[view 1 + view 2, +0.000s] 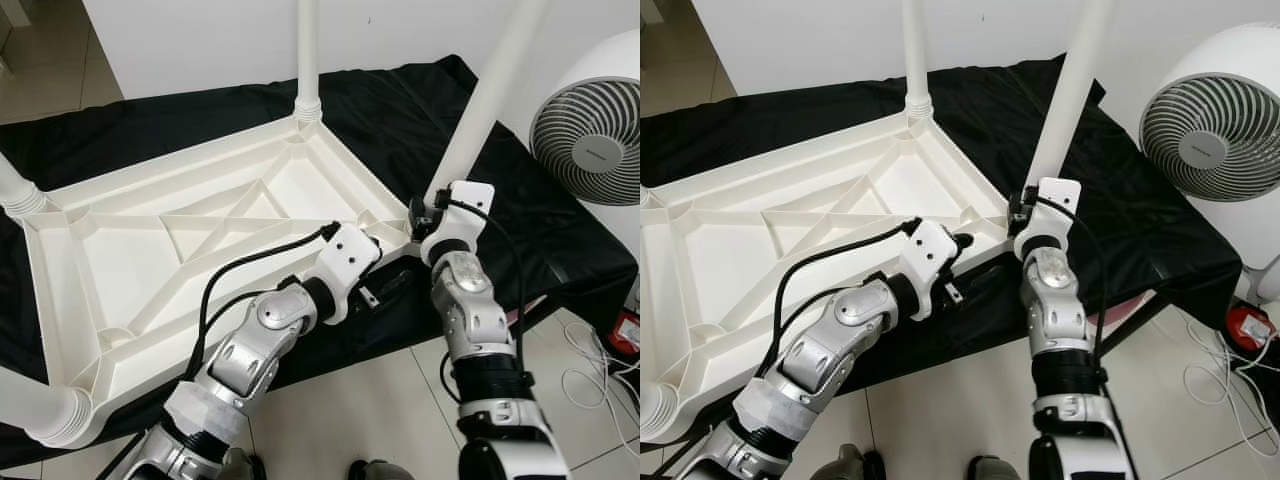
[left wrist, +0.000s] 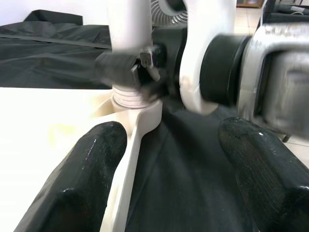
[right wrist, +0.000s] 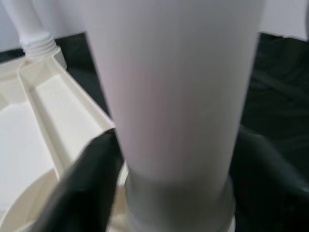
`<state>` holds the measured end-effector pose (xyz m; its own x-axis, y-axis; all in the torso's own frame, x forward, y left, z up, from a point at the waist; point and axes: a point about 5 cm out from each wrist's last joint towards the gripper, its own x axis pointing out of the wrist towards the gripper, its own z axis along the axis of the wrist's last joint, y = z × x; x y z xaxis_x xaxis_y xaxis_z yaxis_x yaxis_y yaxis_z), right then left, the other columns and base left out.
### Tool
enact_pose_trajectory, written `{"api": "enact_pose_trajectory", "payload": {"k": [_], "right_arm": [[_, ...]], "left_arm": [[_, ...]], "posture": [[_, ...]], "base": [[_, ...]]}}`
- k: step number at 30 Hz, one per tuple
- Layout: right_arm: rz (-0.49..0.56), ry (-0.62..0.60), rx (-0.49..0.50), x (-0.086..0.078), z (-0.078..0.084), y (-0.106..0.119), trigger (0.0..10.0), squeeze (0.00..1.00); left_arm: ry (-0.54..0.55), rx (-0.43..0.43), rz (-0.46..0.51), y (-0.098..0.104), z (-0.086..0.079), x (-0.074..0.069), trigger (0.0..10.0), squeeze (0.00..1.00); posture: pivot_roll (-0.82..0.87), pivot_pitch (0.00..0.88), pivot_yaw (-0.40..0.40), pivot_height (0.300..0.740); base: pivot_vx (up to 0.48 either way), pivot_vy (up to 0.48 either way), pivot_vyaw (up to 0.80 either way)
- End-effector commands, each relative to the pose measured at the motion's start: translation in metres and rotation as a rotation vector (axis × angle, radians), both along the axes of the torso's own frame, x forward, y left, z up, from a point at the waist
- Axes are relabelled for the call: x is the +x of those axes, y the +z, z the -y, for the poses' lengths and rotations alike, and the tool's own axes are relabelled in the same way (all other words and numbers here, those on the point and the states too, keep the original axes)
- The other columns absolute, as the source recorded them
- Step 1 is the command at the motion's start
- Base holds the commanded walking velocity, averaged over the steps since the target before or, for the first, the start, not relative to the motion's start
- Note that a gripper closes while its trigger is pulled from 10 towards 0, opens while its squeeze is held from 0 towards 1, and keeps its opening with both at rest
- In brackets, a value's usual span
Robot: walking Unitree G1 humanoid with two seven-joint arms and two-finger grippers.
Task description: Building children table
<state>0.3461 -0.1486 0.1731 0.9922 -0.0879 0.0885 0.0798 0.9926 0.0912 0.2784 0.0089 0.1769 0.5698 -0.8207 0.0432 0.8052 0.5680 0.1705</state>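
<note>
White plastic table top [image 1: 180, 250] lying upside down on a black cloth [image 1: 400, 110] over a raised table, ribbed underside facing up. At the far left corner, a white leg [image 1: 12, 188] standing in its socket; at the near left corner, another leg [image 1: 35, 408] with threaded collar; at the far corner in the middle, a third leg [image 1: 308, 50] upright in its socket. Left gripper [image 2: 166, 169] low beside the near right corner of the table top, fingers [image 2: 82, 179] apart, one finger against the white rim, the other over the cloth, nothing between them. Just right of it, fourth leg [image 1: 485, 100] rising tilted from the near right corner socket. Right gripper [image 3: 169, 179] at the base of this fourth leg, black fingers [image 3: 87, 183] on both sides of the white tube, seeming clamped on it just above the collar. At the far right, a round white fan [image 1: 590, 125] on the tiled floor [image 1: 380, 400], with white cables [image 1: 595, 370] and a small red object [image 1: 628, 330] beside it
</note>
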Motion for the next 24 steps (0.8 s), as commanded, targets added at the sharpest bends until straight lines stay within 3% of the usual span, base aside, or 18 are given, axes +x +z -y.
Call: {"api": "enact_pose_trajectory", "payload": {"k": [1, 2, 6, 13, 14, 15, 16, 18, 19, 22, 24], "right_arm": [[-0.037, 0.003, 0.003, -0.002, -0.001, -0.008, 10.0, 0.7], [-0.025, 0.022, 0.001, -0.003, -0.002, -0.006, 10.0, 1.0], [-0.015, 0.033, 0.041, -0.002, 0.004, -0.002, 10.0, 1.0], [-0.022, 0.075, 0.019, -0.002, 0.005, 0.001, 10.0, 1.0], [-0.021, 0.129, 0.008, -0.001, 0.003, 0.001, 10.0, 0.72], [-0.021, 0.129, 0.008, -0.001, 0.003, 0.001, 10.0, 0.72], [-0.04, 0.207, -0.011, -0.001, 0.001, 0.001, 10.0, 0.0], [-0.042, 0.365, -0.071, 0.0, -0.001, 0.008, 10.0, 0.0], [-0.042, 0.365, -0.071, 0.0, -0.001, 0.008, 10.0, 0.0], [0.007, 0.515, -0.227, 0.002, 0.001, 0.019, 10.0, 0.0], [0.016, 0.532, -0.262, 0.003, 0.002, 0.02, 10.0, 0.0]], "left_arm": [[-0.057, 0.016, -0.015, -0.004, 0.003, -0.005, 10.0, 0.0], [-0.06, 0.017, -0.015, -0.004, 0.004, -0.005, 10.0, 0.0], [-0.062, 0.019, -0.015, -0.004, 0.003, -0.005, 10.0, 0.0], [-0.059, 0.019, -0.015, -0.004, 0.003, -0.005, 10.0, 0.0], [-0.057, 0.019, -0.015, -0.005, 0.003, -0.005, 10.0, 0.0], [-0.057, 0.019, -0.015, -0.005, 0.003, -0.005, 10.0, 0.0], [-0.056, 0.018, -0.016, -0.005, 0.003, -0.005, 10.0, 0.0], [-0.055, 0.019, -0.016, -0.005, 0.003, -0.006, 10.0, 0.0], [-0.055, 0.019, -0.016, -0.005, 0.003, -0.006, 10.0, 0.0], [-0.054, 0.021, -0.015, -0.005, 0.002, -0.006, 10.0, 0.0], [-0.053, 0.021, -0.015, -0.005, 0.002, -0.006, 10.0, 0.0]], "posture": [[-0.11, 0.115, 0.03, 0.74], [-0.11, 0.114, 0.027, 0.74], [-0.11, 0.11, 0.026, 0.74], [-0.1, 0.106, 0.022, 0.74], [-0.1, 0.106, 0.022, 0.74], [-0.1, 0.106, 0.022, 0.74], [-0.1, 0.106, 0.024, 0.74], [-0.1, 0.106, 0.024, 0.74], [-0.1, 0.106, 0.024, 0.74], [-0.1, 0.106, 0.024, 0.74], [-0.1, 0.106, 0.024, 0.74]], "base": [[0.0, 0.0, 0.0], [0.0, 0.0, 0.0], [0.0, 0.0, 0.0], [0.0, 0.0, 0.0], [0.0, 0.0, 0.0], [0.0, 0.0, 0.0], [0.0, 0.0, 0.0], [0.0, 0.0, 0.0], [0.0, 0.0, 0.0], [0.0, 0.0, 0.0], [0.0, 0.0, 0.0]]}}
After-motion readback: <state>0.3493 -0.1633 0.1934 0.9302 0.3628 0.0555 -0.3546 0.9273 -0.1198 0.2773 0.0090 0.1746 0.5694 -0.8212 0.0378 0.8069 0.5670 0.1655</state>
